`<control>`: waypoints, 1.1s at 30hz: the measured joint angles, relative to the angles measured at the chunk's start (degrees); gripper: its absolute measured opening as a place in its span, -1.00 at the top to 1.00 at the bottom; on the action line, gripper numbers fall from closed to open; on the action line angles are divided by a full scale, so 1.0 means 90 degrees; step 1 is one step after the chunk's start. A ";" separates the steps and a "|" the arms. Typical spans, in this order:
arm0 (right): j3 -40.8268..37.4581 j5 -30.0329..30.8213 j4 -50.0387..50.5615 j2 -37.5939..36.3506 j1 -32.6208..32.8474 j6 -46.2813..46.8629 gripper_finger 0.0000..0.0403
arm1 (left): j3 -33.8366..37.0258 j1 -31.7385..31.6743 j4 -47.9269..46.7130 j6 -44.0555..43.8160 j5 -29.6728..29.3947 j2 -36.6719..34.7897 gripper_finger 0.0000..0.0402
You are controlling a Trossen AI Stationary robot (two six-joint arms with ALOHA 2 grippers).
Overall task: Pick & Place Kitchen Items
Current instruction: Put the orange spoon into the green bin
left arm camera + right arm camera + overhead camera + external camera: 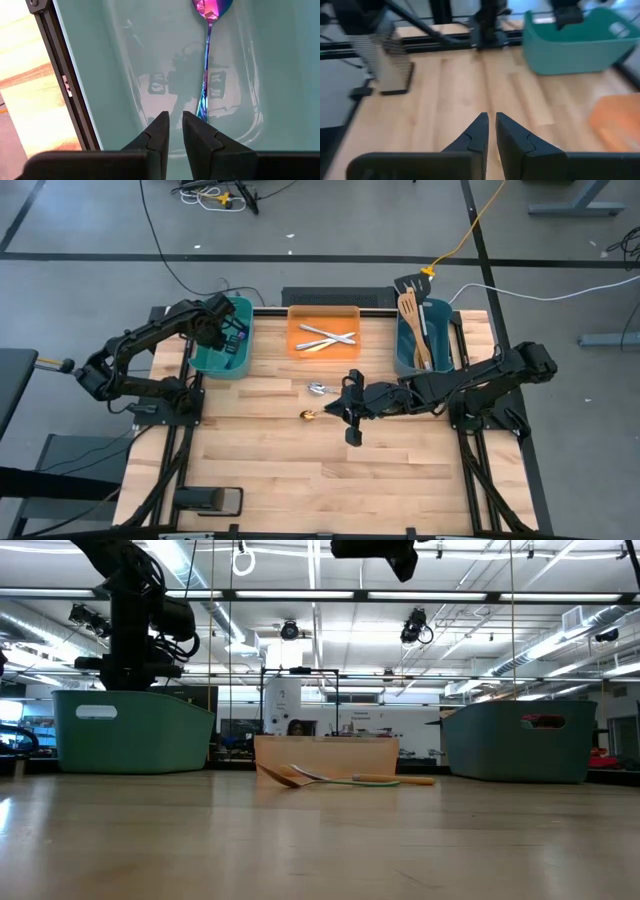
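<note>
While the left pincer (pixel 172 131), narrowly parted and empty, hangs inside the teal tub (pixel 225 352) at the tabletop's (pixel 300 470) far-left corner, the right pincer (pixel 491 131), likewise narrow and empty, hovers mid-tabletop; a fluorescent-lit lab lies behind.

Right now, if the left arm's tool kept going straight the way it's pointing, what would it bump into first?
Probably the floor of the teal tub. The left tool points down into it, its fingers nearly together and holding nothing. The rainbow spoon lies just beside that line, so it might get brushed, though depth is hard to judge.
</note>
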State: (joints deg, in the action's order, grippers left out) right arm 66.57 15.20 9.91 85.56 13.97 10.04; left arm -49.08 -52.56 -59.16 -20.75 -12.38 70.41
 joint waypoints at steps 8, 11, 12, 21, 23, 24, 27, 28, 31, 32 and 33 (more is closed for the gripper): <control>0.0029 -0.0314 0.0150 0.0057 -0.0768 -0.0010 0.75 | 0.0000 0.0000 -0.0004 -0.0002 0.0000 0.0000 0.71; 0.0033 -0.0466 0.0284 0.0168 -0.1070 -0.0004 0.70 | 0.0000 0.0002 -0.0003 -0.0005 0.0000 0.0000 0.71; 0.0039 -0.0552 0.0297 0.0218 -0.1160 -0.0007 0.68 | 0.0000 0.0002 -0.0002 -0.0005 0.0000 0.0000 0.71; 0.0026 -0.0978 0.0792 0.0992 -0.1649 -0.0266 0.53 | 0.0000 0.0012 0.0010 -0.0007 0.0000 0.0000 0.71; 0.0024 -0.0966 0.0773 0.1129 -0.1727 -0.0335 0.50 | 0.0000 0.0014 0.0013 -0.0007 0.0000 0.0000 0.71; 0.0024 -0.0970 0.0818 0.1163 -0.1772 -0.0335 0.49 | 0.0000 0.0014 0.0015 -0.0007 0.0000 0.0000 0.71; 0.0024 -0.0966 0.0831 0.1287 -0.1898 -0.0364 0.45 | 0.0000 0.0016 0.0017 -0.0007 0.0000 0.0000 0.71; 0.0024 -0.0966 0.0929 0.1329 -0.1933 -0.0385 0.44 | 0.0000 0.0016 0.0018 -0.0007 0.0000 0.0000 0.71; 0.0024 -0.0977 0.1073 0.1408 -0.2026 -0.0423 0.42 | 0.0000 0.0019 0.0031 -0.0007 0.0000 0.0000 0.71; 0.0024 -0.0976 0.1089 0.1453 -0.2039 -0.0477 0.41 | 0.0000 0.0019 0.0032 -0.0007 -0.0001 0.0000 0.71; 0.0027 -0.0976 0.1047 0.1500 -0.2046 -0.0526 0.41 | 0.0000 0.0019 0.0044 -0.0009 0.0000 0.0000 0.71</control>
State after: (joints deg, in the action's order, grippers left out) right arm 66.80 6.42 19.34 99.06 -4.45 5.31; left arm -49.08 -52.38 -58.76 -20.83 -12.38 70.41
